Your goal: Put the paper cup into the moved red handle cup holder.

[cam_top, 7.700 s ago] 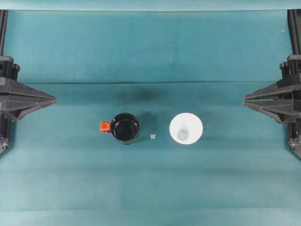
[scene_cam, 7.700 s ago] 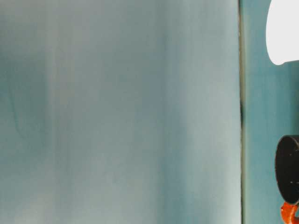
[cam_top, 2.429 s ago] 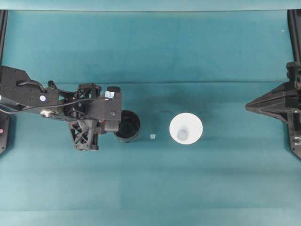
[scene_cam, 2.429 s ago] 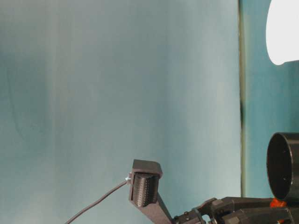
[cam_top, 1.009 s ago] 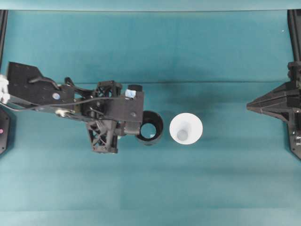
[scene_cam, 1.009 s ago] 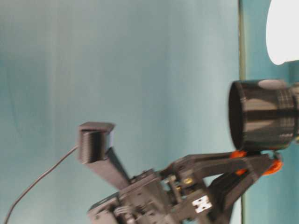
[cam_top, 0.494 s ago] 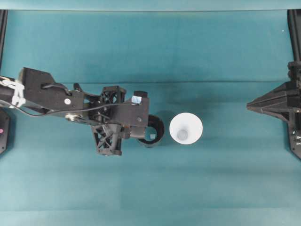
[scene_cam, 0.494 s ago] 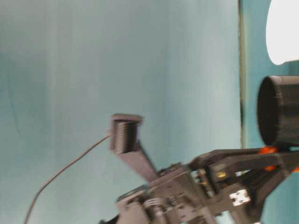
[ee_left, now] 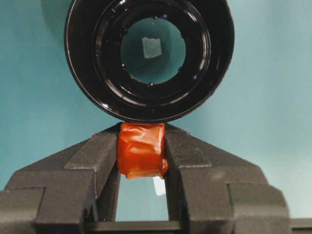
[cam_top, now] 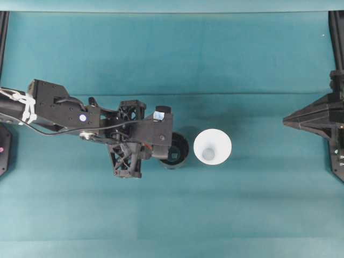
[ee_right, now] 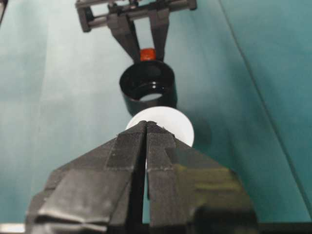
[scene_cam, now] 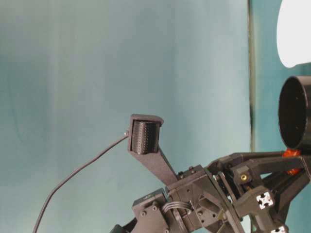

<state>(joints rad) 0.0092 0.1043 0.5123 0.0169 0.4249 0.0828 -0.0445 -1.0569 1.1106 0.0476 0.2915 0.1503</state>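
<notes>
Left pincer [ee_left: 141, 151] clamps the red handle cup holder [cam_top: 176, 151] by its tab; paper cup [cam_top: 213, 146] stands at the holder's 3 o'clock; right pincer [ee_right: 146, 127] closed, empty.

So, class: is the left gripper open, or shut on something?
Shut. In the left wrist view the left gripper clamps the red handle of the black cup holder from both sides.

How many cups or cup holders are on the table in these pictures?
2. The red handle cup holder is near the middle, its handle clamped by the left gripper. The paper cup stands just right of it.
</notes>
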